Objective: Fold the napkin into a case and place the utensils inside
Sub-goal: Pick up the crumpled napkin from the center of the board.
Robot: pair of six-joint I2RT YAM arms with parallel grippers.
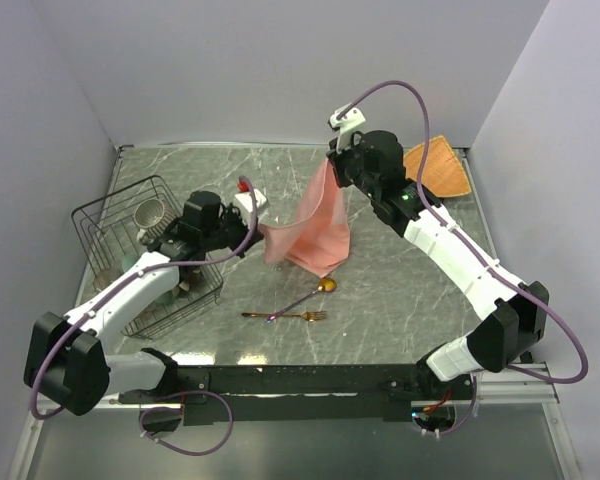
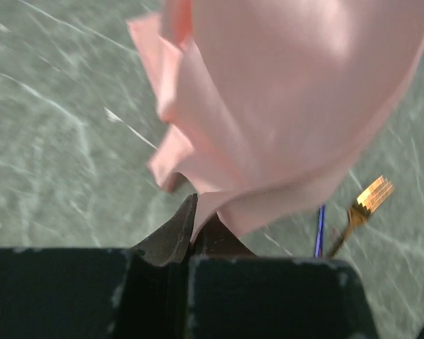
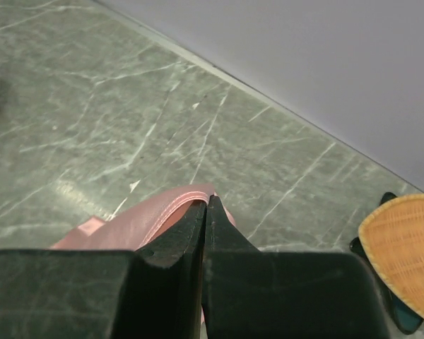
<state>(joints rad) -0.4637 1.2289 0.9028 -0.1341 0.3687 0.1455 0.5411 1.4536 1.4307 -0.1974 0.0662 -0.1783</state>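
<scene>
Left pincer [image 2: 193, 215], right pincer [image 3: 206, 210] pinch napkin [image 1: 316, 228] | salmon-pink, hanging (soft folds)

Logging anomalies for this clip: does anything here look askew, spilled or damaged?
Nothing spilled or damaged. The napkin hangs crumpled in mid-air, pinched by the left gripper and right gripper. The spoon and fork lie at an angle to each other.

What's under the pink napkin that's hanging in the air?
Green marble table, with the gold spoon and fork lying just nearer the arms. The napkin hides the table patch behind it.
</scene>
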